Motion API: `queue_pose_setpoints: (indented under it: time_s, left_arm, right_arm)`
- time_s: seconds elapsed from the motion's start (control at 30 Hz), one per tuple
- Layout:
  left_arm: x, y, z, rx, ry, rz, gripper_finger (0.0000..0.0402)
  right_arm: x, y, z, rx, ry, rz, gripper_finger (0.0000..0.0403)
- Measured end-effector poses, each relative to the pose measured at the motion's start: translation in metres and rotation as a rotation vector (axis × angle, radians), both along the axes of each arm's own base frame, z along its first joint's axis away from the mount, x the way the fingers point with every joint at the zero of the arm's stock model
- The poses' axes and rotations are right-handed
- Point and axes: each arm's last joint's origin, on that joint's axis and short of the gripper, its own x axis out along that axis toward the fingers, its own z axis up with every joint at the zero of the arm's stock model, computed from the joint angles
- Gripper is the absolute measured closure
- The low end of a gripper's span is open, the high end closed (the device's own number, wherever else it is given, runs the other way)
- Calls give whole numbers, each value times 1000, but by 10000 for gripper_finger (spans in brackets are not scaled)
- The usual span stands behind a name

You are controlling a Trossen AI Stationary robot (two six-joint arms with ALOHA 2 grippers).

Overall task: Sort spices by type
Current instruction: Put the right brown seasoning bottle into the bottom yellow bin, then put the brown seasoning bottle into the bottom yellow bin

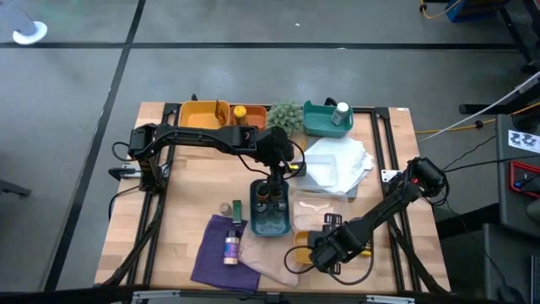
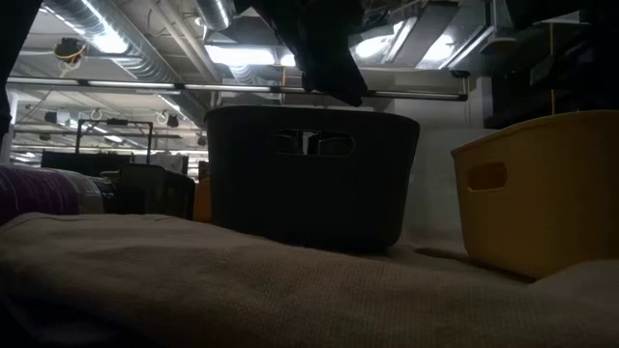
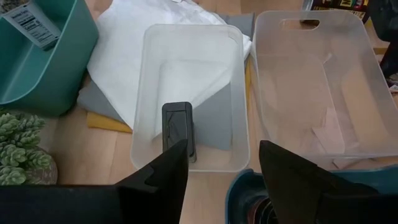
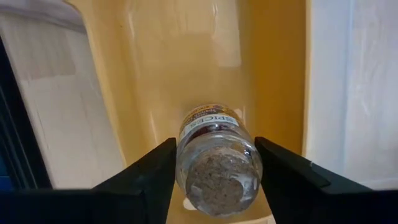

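My right gripper [image 1: 319, 252] reaches into a small yellow tray [image 1: 302, 241] near the table's near edge and is shut on a clear spice jar [image 4: 214, 165] with a "SPICES" label. My left gripper [image 1: 274, 176] hangs open over the dark teal tray [image 1: 272, 221], which holds dark-lidded jars [image 1: 270, 201]; nothing is between its fingers [image 3: 171, 168]. Other spices: a yellow jar [image 1: 240, 112] in the orange tray, a white bottle [image 1: 342, 112] in the teal tray, a jar [image 1: 230, 247] lying on the purple cloth, and one small jar [image 1: 229, 209] standing on the wood. My right gripper pinches the spice jar between its two fingers, one on each side of the glass body near its bottom end [image 4: 217, 180]. The jar lies along the fingers, bottom toward the camera and label end pointing into the yellow tray [image 4: 273, 74]. Whether it rests on the tray floor I cannot tell.
Two clear plastic trays [image 3: 186, 93] [image 3: 317, 81] sit right of centre; the one on white cloth holds a dark flat object [image 3: 179, 127]. A green spiky plant [image 1: 285, 114] stands between the orange tray [image 1: 202, 114] and teal tray [image 1: 316, 122]. Purple and beige cloths [image 1: 221, 253] cover the near-left area.
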Motion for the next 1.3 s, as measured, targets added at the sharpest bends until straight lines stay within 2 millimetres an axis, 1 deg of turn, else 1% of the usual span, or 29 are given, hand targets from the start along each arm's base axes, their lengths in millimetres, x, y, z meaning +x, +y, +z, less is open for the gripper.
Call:
queue_pose_setpoints:
  time_s: [0.23,0.33,0.43,0.53,0.6,0.73,0.8,0.9,1.0,1.13,1.3]
  left_arm:
    - [0,0,0,0,0,0,221]
    - [0,0,0,0,0,0,221]
    - [-2,0,3,0,0,0,221]
    - [-11,-1,14,0,3,-1,221]
    - [-21,-2,23,-2,21,-1,221]
    - [-48,-9,40,-27,96,11,221]
    - [-64,-15,45,-53,166,22,222]
    - [-86,-30,48,-86,304,27,222]
    - [-100,-47,47,-120,425,49,222]
    - [-111,-68,44,-148,528,79,222]
    - [-117,-89,31,-133,581,55,222]
  right_arm:
    - [0,0,0,1,-1,0,139]
    - [0,0,0,0,0,0,125]
    - [0,0,0,4,4,1,119]
    - [-1,0,0,25,29,3,120]
    - [-1,-1,1,25,34,-1,120]
    - [-1,-5,4,24,35,-10,121]
    - [-1,-6,7,23,22,-11,121]
    - [-2,-8,11,8,-1,-13,121]
    - [-3,-9,16,-6,-29,-14,121]
    - [-3,-10,17,-15,-42,-16,121]
    - [-3,-10,17,-15,-41,-16,121]
